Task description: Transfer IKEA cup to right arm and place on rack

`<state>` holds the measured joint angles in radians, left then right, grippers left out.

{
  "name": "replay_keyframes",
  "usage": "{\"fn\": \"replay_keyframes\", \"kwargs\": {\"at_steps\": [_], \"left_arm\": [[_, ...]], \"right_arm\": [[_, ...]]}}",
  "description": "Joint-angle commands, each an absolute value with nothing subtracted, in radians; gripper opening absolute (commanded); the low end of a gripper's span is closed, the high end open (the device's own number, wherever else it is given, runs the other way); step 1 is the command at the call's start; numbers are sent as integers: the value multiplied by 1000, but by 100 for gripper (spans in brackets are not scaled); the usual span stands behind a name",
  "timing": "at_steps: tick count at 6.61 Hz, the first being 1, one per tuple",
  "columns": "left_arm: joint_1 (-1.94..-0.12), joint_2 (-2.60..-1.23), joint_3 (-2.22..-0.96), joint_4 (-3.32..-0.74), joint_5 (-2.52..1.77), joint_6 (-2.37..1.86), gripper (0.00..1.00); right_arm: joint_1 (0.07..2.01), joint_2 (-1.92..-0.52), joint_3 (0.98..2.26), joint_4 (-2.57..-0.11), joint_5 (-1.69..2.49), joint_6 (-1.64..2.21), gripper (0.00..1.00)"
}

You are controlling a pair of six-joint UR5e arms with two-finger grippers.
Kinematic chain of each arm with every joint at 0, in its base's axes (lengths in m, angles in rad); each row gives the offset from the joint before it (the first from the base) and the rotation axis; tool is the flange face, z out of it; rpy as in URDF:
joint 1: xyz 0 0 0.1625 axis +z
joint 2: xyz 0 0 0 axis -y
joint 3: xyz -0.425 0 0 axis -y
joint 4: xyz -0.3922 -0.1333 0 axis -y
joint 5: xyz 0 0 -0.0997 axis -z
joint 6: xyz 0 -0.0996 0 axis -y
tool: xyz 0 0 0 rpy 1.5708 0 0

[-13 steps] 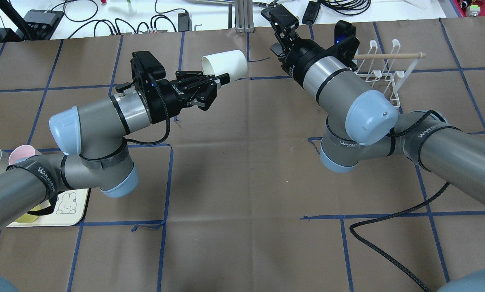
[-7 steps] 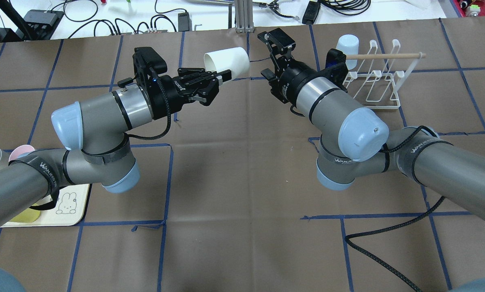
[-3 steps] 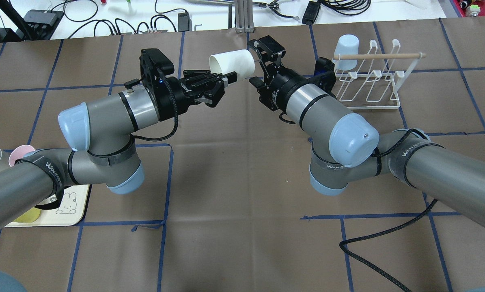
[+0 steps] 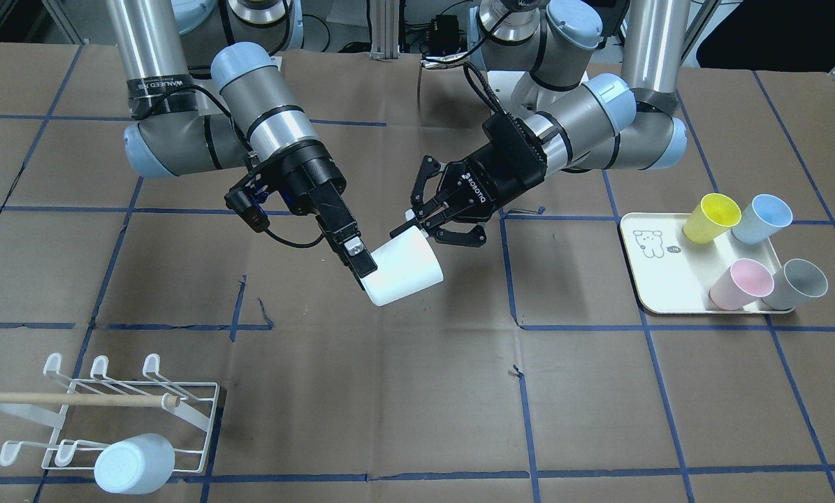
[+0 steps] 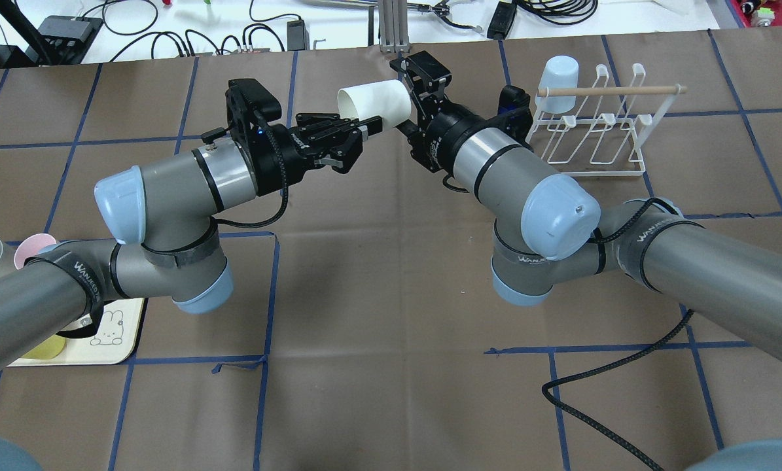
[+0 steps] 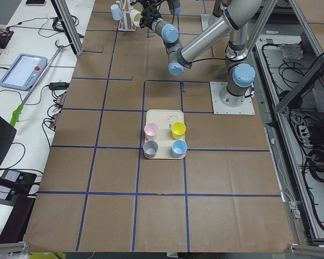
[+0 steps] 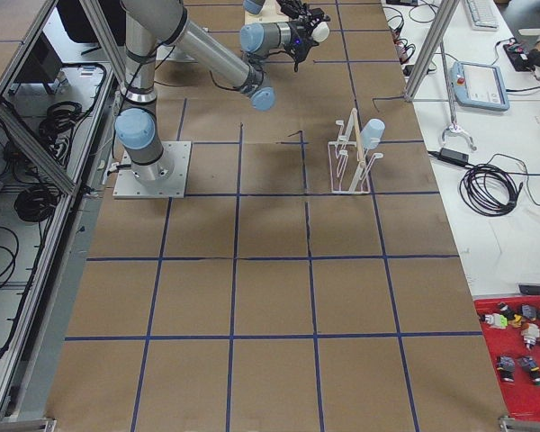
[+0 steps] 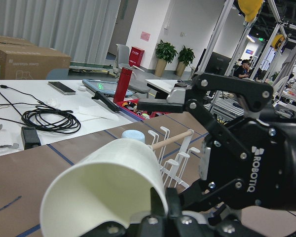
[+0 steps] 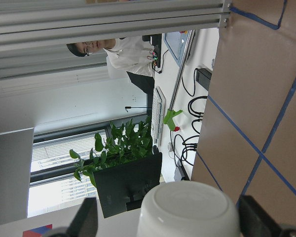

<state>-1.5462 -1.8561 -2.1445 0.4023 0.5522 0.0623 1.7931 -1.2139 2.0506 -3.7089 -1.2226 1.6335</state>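
Handover half done: left claw point(image 5: 358, 127) pinches the white cup point(image 5: 374, 103) by its rim, in the air over the far middle of the bench point(image 5: 391, 294), while right claw point(image 5: 415, 98) is spread around its base, unclenched, so the take-over, the release and placing on the far-right rack point(image 5: 593, 124) are left.

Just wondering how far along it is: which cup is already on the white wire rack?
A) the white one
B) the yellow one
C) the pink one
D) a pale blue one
D: a pale blue cup sits upturned on a corner of the rack; the yellow cup and pink cup stand on the tray, and the white cup is in mid-air in the left end effector.
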Motion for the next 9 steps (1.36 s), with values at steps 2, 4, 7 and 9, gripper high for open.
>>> {"fn": "replay_keyframes", "kwargs": {"at_steps": [2, 4, 7, 9], "left_arm": [[-1546, -1855, -2145, 403, 552, 57, 5], [-1546, -1855, -2145, 403, 552, 55, 5], [-1548, -1853, -2145, 403, 552, 46, 5], [-1548, -1852, -2145, 405, 552, 41, 5]], "right_arm": [[1807, -1212, 2045, -3663, -1221, 1632, 99], [1809, -1210, 2043, -3659, -1221, 1632, 99], [1810, -1200, 2008, -3622, -1221, 1632, 99], [1821, -1195, 2006, -3611, -1221, 1631, 99]]}}
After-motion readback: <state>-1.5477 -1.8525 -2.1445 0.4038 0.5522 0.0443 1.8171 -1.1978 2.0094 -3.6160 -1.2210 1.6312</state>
